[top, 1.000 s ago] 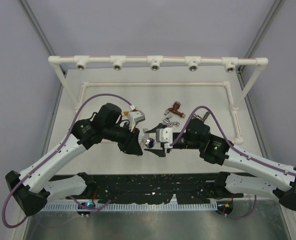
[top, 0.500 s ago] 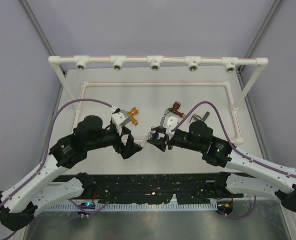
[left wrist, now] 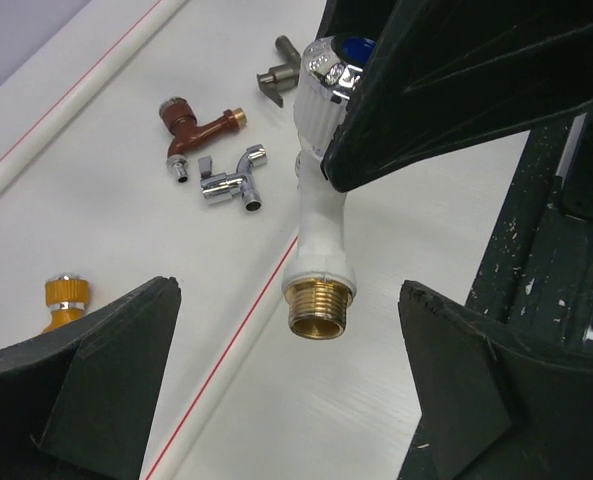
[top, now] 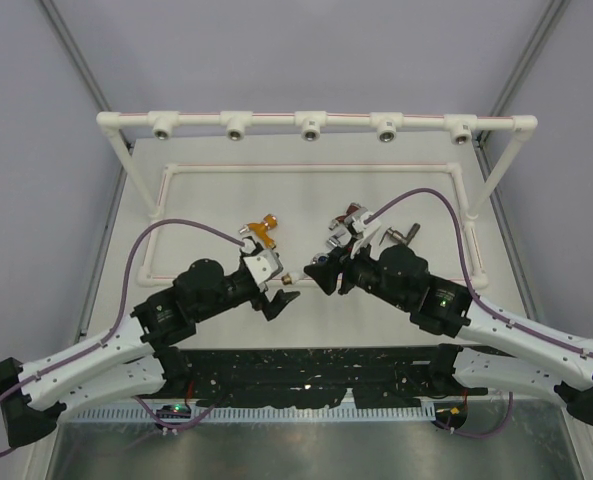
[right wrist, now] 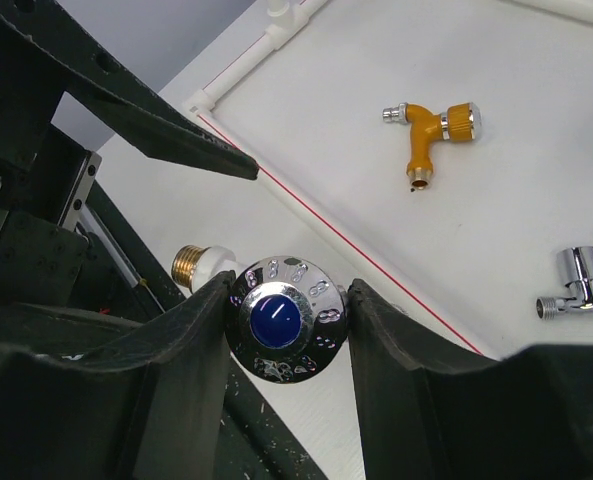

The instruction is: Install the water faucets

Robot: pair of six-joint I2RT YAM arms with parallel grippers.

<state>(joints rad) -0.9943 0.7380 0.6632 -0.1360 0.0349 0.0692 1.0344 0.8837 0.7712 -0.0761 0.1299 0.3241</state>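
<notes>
My right gripper is shut on the chrome, blue-capped knob of the white faucet and holds it above the table. The faucet's brass threaded end points toward my left gripper. That gripper is open, and its fingers stand wide on either side of the thread without touching it. In the top view the two grippers face each other at mid-table, left gripper and right gripper. On the table lie the orange faucet, the copper faucet, the chrome faucet and the dark grey faucet.
A white pipe rail with several metal-ringed tee sockets spans the back on two legs. A low rectangular white pipe frame with a red line lies flat on the table. A black base plate runs along the near edge.
The left gripper has opened, let go of the white faucet and moved a little toward the back of the table. The right gripper has closed on the faucet's knob and now carries it.
</notes>
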